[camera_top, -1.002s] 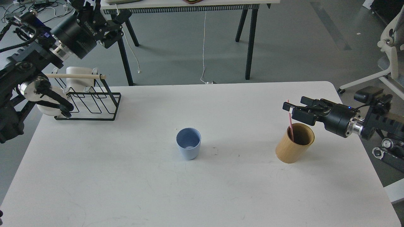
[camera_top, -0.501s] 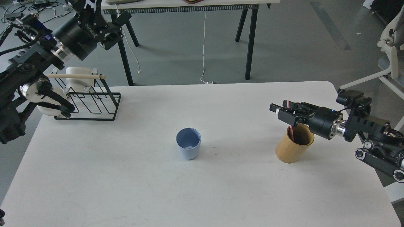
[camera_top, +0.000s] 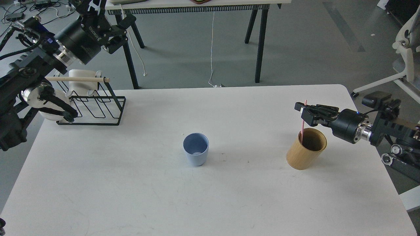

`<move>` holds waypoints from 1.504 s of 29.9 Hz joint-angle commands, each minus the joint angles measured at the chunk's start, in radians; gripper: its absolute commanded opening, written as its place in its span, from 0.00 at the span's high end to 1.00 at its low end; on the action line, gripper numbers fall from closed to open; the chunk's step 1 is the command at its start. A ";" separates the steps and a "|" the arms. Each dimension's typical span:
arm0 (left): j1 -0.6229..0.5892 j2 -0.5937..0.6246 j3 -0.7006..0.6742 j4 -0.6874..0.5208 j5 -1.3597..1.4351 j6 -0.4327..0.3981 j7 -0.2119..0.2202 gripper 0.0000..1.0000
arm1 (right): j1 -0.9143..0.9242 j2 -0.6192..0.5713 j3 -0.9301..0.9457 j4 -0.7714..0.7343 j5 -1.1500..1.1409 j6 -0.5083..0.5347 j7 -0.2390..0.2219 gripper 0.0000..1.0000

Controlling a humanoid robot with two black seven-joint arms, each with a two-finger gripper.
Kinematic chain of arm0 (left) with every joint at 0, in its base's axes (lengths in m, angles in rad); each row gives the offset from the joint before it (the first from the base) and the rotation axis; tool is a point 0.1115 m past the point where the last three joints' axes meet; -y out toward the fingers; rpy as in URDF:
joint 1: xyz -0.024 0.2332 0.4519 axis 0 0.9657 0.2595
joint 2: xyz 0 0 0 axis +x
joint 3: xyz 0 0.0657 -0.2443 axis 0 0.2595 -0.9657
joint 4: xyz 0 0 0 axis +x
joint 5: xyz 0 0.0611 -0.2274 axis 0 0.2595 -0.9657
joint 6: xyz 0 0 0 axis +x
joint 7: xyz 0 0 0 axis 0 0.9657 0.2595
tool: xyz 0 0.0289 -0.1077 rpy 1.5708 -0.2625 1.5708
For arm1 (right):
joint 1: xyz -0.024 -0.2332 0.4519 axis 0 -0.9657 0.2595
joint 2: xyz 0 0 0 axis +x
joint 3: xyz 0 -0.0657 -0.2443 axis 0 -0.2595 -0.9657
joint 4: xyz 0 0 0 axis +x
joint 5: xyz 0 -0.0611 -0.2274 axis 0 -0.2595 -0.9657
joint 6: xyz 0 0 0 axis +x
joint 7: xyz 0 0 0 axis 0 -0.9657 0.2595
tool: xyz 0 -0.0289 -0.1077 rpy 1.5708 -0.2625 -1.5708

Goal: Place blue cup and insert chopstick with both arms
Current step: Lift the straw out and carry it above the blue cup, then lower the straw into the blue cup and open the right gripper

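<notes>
The blue cup [camera_top: 196, 149] stands upright and empty near the middle of the white table [camera_top: 210, 203]. The pink chopstick [camera_top: 304, 118] stands almost upright in a tan wooden-looking cylinder [camera_top: 306, 153] at the right, its top above the rim. My right gripper [camera_top: 303, 112] reaches in from the right just above the cylinder's rim, and its fingers look closed on the chopstick's upper half. My left gripper [camera_top: 120, 32] is raised high at the far left, above and behind the wire rack, open and empty, far from the cup.
A black wire rack [camera_top: 98, 108] with a beige rod [camera_top: 77, 79] and a white cup [camera_top: 81, 84] stands at the table's back left corner. A second table's legs [camera_top: 260, 42] stand behind. A white office chair [camera_top: 405, 49] is at the far right.
My right gripper swung left, then came back over the cylinder and closed on the chopstick, which now leans the other way, more upright. My left gripper shifted slightly. The blue cup has not moved.
</notes>
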 commanded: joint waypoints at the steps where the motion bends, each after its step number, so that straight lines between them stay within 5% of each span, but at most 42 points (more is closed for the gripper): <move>1: 0.000 -0.013 0.000 0.000 0.000 0.000 0.000 0.05 | 0.000 -0.038 0.015 0.056 0.018 -0.001 0.000 1.00; 12: 0.000 -0.030 0.000 0.000 0.001 0.000 0.000 0.05 | 0.044 -0.190 0.079 0.214 0.079 0.005 0.000 1.00; 21: 0.003 -0.032 0.000 0.020 0.000 0.000 0.000 0.05 | 0.256 -0.248 0.067 0.332 0.137 0.034 0.000 1.00; 31: 0.031 -0.024 -0.012 0.071 -0.012 0.000 0.000 0.05 | 0.491 0.099 -0.149 0.213 0.116 0.046 0.000 1.00; 39: 0.066 -0.022 -0.012 0.095 -0.012 0.000 0.000 0.05 | 0.491 0.371 -0.160 0.012 0.029 0.043 0.000 1.00; 45: 0.072 -0.022 -0.012 0.107 -0.012 0.000 0.000 0.04 | 0.481 0.468 -0.198 -0.068 0.015 0.005 0.000 1.00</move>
